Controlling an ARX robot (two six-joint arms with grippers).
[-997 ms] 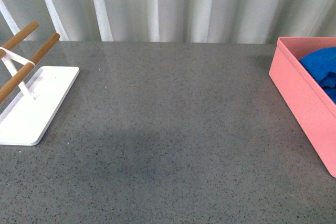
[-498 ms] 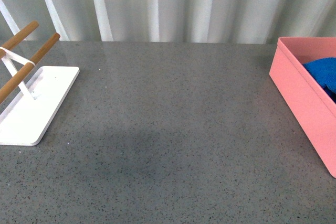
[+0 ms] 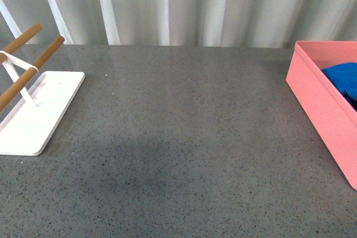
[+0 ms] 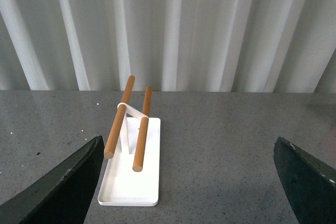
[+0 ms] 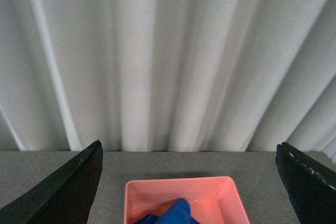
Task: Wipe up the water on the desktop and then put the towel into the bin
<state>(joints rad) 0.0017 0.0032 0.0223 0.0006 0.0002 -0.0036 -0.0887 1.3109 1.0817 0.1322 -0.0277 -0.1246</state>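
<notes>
The blue towel lies bunched inside the salmon-pink bin at the right edge of the speckled grey desktop. In the right wrist view the towel shows in the bin below my right gripper, which is open and holds nothing. My left gripper is open too, hanging over bare desktop beside the white rack. Neither arm shows in the front view. No water is visible on the desktop.
A white rack base with two wooden bars stands at the left of the desktop; the left wrist view shows the rack too. A pale pleated curtain closes off the back.
The towel has dropped lower inside the bin; less of it shows above the bin's wall than a second ago. Nothing else has moved.
</notes>
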